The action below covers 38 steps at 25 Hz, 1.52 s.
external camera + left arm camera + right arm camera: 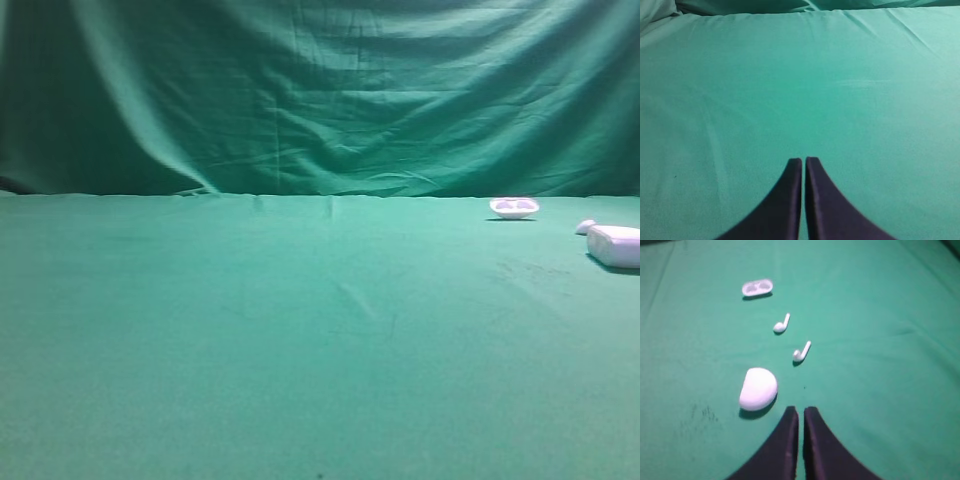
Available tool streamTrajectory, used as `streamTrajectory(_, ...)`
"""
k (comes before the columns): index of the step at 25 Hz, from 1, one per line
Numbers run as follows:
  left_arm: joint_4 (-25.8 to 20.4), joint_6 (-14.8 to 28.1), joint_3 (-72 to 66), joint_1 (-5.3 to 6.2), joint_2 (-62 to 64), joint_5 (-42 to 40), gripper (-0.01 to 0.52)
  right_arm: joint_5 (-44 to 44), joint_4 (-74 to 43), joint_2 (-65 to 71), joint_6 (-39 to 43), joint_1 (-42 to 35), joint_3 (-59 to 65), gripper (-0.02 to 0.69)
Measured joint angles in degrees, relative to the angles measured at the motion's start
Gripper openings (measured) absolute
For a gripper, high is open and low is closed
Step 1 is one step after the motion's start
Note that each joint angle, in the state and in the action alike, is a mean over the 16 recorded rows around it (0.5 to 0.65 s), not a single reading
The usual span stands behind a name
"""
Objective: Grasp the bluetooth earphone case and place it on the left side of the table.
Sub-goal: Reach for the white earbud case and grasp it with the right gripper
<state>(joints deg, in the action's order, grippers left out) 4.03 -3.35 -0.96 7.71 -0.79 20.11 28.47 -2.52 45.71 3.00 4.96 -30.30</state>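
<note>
Just left of the clenched, empty right gripper [801, 412] lies the case [758, 388], long axis pointing away.

No readable text anywhere. No print, logo or number shows on the bluetooth earphone case [758, 389], though it's blurry in the right wrist view and cut off at the frame edge in the exterior high view. Nothing legible on the shallow white tray [757, 288] with two hollows, too small and soft to tell. Both earbuds [782, 324] are plain white as far as I can see. Green table cloth [300, 350] and backdrop curtain [320, 90] carry no labels or signs.
</note>
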Motion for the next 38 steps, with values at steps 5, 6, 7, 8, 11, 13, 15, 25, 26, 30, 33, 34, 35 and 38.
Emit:
streamTrajectory(5,0.0,0.0,0.0,0.0,0.0,0.0,0.0,4.26,1.85,10.27,-3.66,3.0,-5.21,0.013)
streamTrajectory(6,0.0,0.0,0.0,0.0,0.0,0.0,0.0,5.01,2.07,12.52,-4.11,3.61,-6.47,0.024)
streamTrajectory(7,0.0,0.0,0.0,0.0,0.0,0.0,0.0,5.69,2.22,14.81,-4.44,4.19,-7.78,0.039)
streamTrajectory(8,0.0,0.0,0.0,0.0,0.0,0.0,0.0,6.3,2.3,17.17,-4.59,4.73,-9.11,0.06)
streamTrajectory(11,0.0,0.0,0.0,0.0,0.0,0.0,0.0,7.55,2.45,24.47,-4.44,5.91,-13.14,0.151)
streamTrajectory(13,0.0,0.0,0.0,0.0,0.0,0.0,0.0,7.94,2.51,29.31,-4.14,6.31,-15.7,0.23)
streamTrajectory(15,0.0,0.0,0.0,0.0,0.0,0.0,0.0,8.09,2.55,33.91,-3.78,6.45,-18.17,0.311)
streamTrajectory(25,0.0,0.0,0.0,0.0,0.0,0.0,0.0,9.57,2.56,52.32,-1.81,6.48,-28.98,0.627)
streamTrajectory(26,0.0,0.0,0.0,0.0,0.0,0.0,0.0,9.77,2.56,53.58,-1.64,6.48,-29.78,0.633)
streamTrajectory(30,0.0,0.0,0.0,0.0,0.0,0.0,0.0,10.58,2.56,57.55,-0.99,6.48,-32.3,0.607)
streamTrajectory(33,0.0,0.0,0.0,0.0,0.0,0.0,0.0,11.1,2.55,59.4,-0.75,6.48,-33.47,0.566)
streamTrajectory(34,0.0,0.0,0.0,0.0,0.0,0.0,0.0,11.23,2.54,59.84,-0.74,6.48,-33.71,0.548)
streamTrajectory(35,0.0,0.0,0.0,0.0,0.0,0.0,0.0,11.33,2.53,60.19,-0.72,6.48,-33.91,0.529)
streamTrajectory(38,0.0,0.0,0.0,0.0,0.0,0.0,0.0,11.58,2.36,60.81,-0.46,6.48,-34.22,0.472)
